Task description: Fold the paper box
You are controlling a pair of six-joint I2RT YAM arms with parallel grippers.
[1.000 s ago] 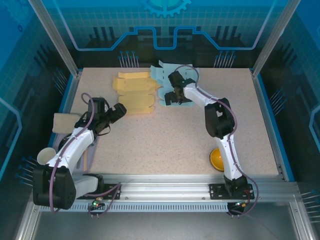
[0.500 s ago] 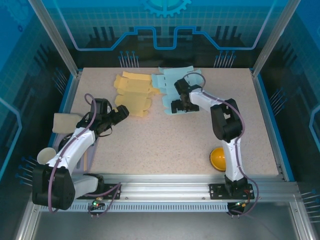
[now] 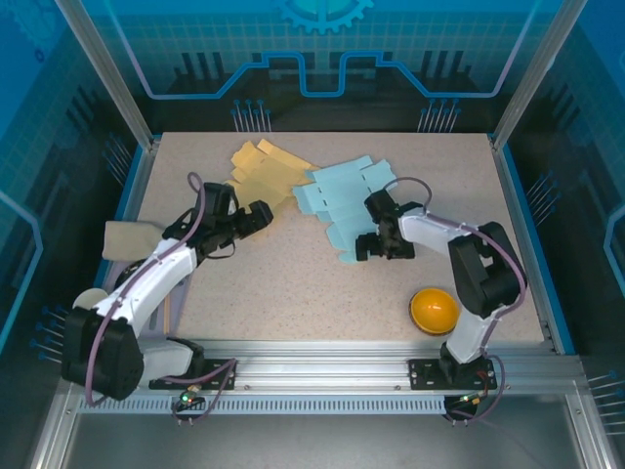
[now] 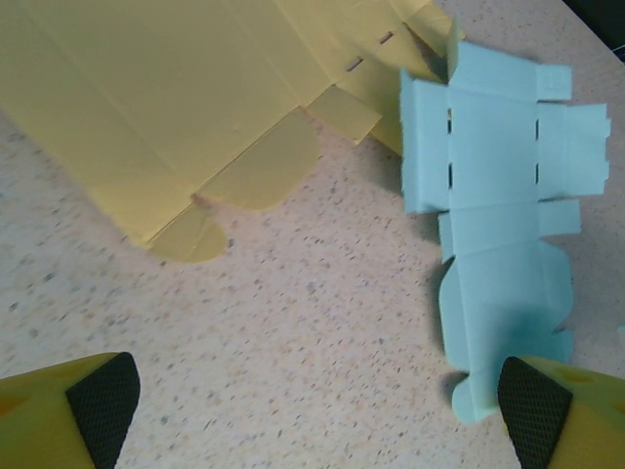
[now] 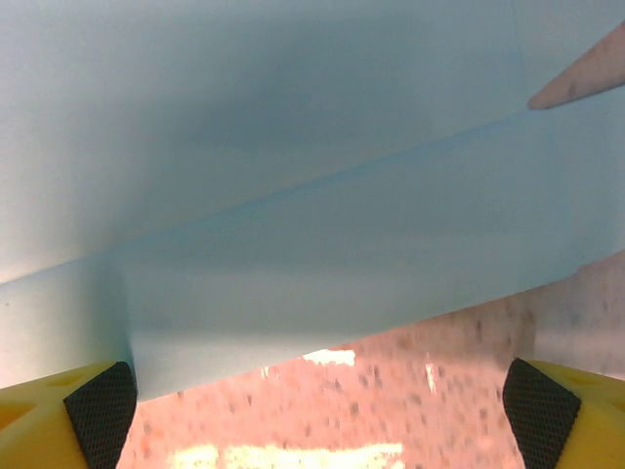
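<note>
Top external view, from the left: the left gripper hovers over bare table just near of the yellow box blank, which lies flat at the far left-centre. In the left wrist view its jaws stand wide apart with nothing between them, the black pads framing speckled tabletop, the yellow blank ahead on one side and the light-blue box blank on the other.

Towards the centre-right, the light-blue box blank lies unfolded, touching or slightly overlapping the yellow one at its left edge. The right gripper sits at the blue blank's near-right corner. In the right wrist view its jaws are also fully spread, not clamped; the blue sheet spans the space ahead of the pads, its edge apparently lifted off the table. An orange bowl rests near the right arm's base.

The step in hand looks like positioning the blue blank for its first fold; no panel stands up yet. Next, the right jaws would need to close on that raised edge while the left gripper comes across to pin the sheet down.
</note>
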